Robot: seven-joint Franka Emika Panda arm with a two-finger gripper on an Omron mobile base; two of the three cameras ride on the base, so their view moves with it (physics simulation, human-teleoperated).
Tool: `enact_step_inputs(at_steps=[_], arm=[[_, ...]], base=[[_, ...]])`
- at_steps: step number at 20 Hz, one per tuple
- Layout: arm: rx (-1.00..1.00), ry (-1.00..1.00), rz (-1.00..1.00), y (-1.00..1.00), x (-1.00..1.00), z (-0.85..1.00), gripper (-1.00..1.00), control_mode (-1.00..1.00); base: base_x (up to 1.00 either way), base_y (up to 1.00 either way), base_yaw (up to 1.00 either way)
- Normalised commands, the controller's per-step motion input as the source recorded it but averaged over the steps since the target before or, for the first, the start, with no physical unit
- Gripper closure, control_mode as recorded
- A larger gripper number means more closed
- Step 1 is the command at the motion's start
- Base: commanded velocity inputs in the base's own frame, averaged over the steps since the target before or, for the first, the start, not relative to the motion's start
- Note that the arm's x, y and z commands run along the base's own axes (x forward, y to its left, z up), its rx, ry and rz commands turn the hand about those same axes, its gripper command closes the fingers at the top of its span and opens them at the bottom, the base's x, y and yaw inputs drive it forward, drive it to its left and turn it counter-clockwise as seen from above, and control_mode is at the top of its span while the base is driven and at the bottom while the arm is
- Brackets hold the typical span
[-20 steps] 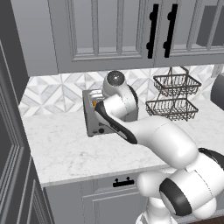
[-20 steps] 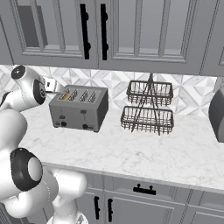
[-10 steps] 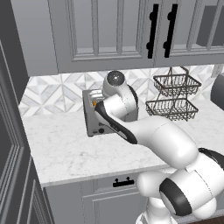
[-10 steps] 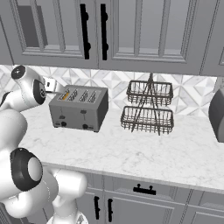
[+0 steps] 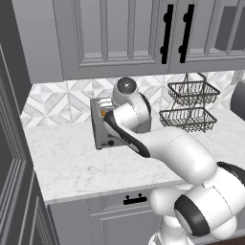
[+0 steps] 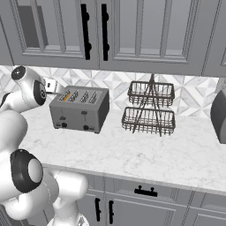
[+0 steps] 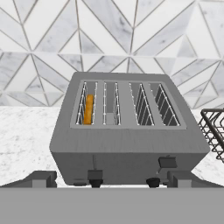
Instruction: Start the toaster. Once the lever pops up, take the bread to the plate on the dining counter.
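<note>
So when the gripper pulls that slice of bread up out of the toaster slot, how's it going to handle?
The bread is thin and stands on edge in the end slot of the toaster, so it is probably light and fairly stiff. Only its narrow orange top edge shows, so the grip area is small. It may crumble if squeezed hard.

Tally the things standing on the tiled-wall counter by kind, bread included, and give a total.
toaster: 1
bread slice, in the toaster's leftmost slot: 1
two-tier wire basket rack: 1
dark grey appliance at the right edge, partly cut off: 1
Total: 4
</note>
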Motion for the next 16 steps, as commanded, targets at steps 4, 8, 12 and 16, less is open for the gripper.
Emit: enact_step_inputs(at_steps=[4, 8, 12, 16], arm=[[0.0, 0.0, 0.0, 0.0, 0.0, 0.0, -1.0, -1.0], [0.0, 0.0, 0.0, 0.0, 0.0, 0.0, -1.0, -1.0], [0.0, 0.0, 0.0, 0.0, 0.0, 0.0, -1.0, -1.0], [0.0, 0.0, 0.0, 0.0, 0.0, 0.0, -1.0, -1.0]], base=[[0.0, 0.0, 0.0], [0.0, 0.0, 0.0], [0.0, 0.0, 0.0], [0.0, 0.0, 0.0]])
